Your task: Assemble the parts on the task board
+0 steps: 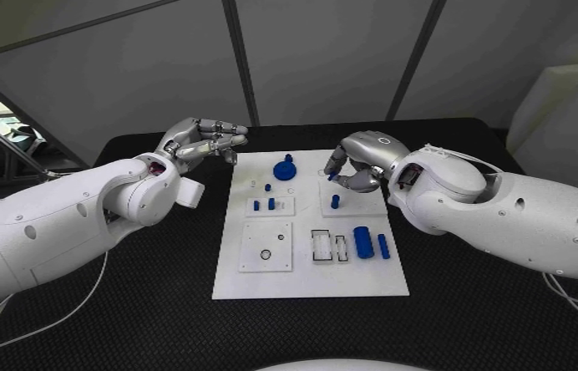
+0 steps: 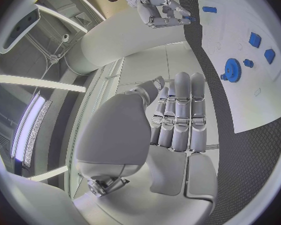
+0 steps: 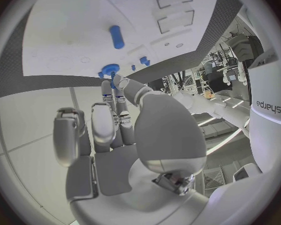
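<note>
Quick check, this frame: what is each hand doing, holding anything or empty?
Left hand: empty, fingers straight and close together, hovering off the task board's far left corner.
Right hand: curled over the board's far right; it holds a small blue peg between thumb and index finger.

Black table (image 1: 144,304) (textured surface); grey panelled wall (image 1: 325,45) behind it.
</note>
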Controlling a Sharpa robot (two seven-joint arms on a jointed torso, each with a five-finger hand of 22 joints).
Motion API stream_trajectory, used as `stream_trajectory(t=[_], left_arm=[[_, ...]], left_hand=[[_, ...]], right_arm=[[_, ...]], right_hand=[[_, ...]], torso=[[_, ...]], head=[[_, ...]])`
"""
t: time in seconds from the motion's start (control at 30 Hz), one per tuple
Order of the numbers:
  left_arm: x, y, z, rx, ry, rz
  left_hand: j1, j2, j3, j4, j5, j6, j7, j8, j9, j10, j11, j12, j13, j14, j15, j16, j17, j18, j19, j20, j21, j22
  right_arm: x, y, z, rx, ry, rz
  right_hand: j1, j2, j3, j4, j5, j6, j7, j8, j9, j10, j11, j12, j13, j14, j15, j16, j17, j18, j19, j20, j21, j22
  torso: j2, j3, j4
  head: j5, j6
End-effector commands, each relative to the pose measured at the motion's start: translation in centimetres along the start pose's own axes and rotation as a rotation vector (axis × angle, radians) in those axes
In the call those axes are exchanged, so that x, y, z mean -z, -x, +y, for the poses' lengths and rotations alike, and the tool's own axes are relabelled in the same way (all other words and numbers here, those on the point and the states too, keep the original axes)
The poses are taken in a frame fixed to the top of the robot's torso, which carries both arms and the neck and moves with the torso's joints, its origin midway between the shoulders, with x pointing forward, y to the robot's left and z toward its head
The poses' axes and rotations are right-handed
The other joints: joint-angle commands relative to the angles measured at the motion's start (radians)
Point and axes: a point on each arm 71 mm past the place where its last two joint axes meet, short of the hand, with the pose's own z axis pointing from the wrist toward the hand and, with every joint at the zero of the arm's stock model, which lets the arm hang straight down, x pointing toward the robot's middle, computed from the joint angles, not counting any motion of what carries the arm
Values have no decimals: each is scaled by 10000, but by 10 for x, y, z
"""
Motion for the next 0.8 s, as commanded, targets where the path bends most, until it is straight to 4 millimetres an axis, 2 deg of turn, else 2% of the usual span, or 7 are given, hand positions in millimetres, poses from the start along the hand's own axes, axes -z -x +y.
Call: stream_trajectory(t=[0.03, 0.13, 0.17, 0.3, 0.37, 0.6, 0.8], left_arm=[[-2, -4, -1, 112, -109, 122], [-5, -7, -1, 141, -123, 180], [-5, -8, -1, 149, -123, 194], [-8, -13, 0, 194, -121, 293], [-9, -15, 0, 211, -123, 331], [-11, -19, 0, 247, -123, 406], [-13, -21, 0, 270, -120, 462]], left_hand=[[17, 98, -38, -22, 68, -9, 32, -46, 7, -49, 7, 43, 14, -58, 25, -47, -17, -46, 36, 34, -55, -16], [17, 98, -38, -22, 68, -9, 32, -46, 7, -49, 7, 43, 14, -58, 25, -47, -17, -46, 36, 34, -55, -16], [12, 101, -40, -20, 67, -11, 34, -48, 7, -50, 8, 43, 16, -58, 27, -52, -19, -46, 35, 36, -59, -18], [-1, 108, -47, -13, 66, -15, 38, -53, 7, -54, 12, 43, 20, -58, 31, -63, -23, -48, 34, 39, -68, -22], [-7, 111, -50, -11, 65, -18, 39, -56, 7, -57, 13, 43, 22, -58, 33, -69, -25, -49, 33, 40, -73, -25], [-7, 111, -50, -11, 65, -18, 39, -56, 7, -57, 13, 43, 22, -58, 33, -69, -25, -49, 33, 40, -73, -25], [-13, 115, -54, -8, 63, -25, 40, -61, 7, -60, 15, 43, 26, -59, 36, -79, -28, -49, 31, 42, -81, -29]], right_arm=[[-5, 3, 21, -725, 639, -310], [-9, -3, 38, -993, 1051, -131], [-10, -7, 44, -1091, 1187, -13], [-12, -27, 64, -1339, 1612, 602], [-13, -37, 69, -1356, 1723, 893], [-14, -64, 81, -1349, 1910, 1713], [-16, -77, 88, -1207, 1973, 2130]], right_hand=[[-103, 15, 81, 5, 72, 58, 19, -27, 8, 65, 16, -10, -8, 240, -44, 52, -8, -120, 503, -41, 37, 1664], [-109, 19, 103, 3, 79, 58, 21, -30, 8, 64, 18, -11, -12, 240, -44, 52, -13, -125, 513, -41, 52, 1683], [-109, 19, 103, 3, 79, 58, 21, -30, 8, 64, 18, -11, -12, 240, -44, 52, -13, -125, 513, -41, 52, 1683], [-121, 22, 131, 1, 85, 52, 25, -36, 6, 60, 21, -13, -18, 236, -44, 43, -34, -121, 505, -41, 41, 1670], [-129, 25, 149, 1, 87, 47, 27, -40, 5, 55, 24, -15, -22, 231, -43, 30, -58, -118, 497, -41, 32, 1658], [-136, 24, 165, -2, 89, 40, 30, -44, 3, 48, 26, -18, -26, 231, -42, 33, -58, -116, 494, -41, 27, 1652], [-148, 24, 187, -4, 90, 29, 35, -52, 1, 37, 32, -22, -33, 232, -40, 45, -46, -116, 494, -40, 29, 1654]], torso=[[15, -6, 30], [16, -14, 35], [16, -16, 23], [20, -24, 19], [22, -17, -6], [24, -9, -6], [26, 0, 10]], head=[[124, -29], [241, -70], [329, -114], [489, -191], [602, -229], [830, -360], [960, -456]])
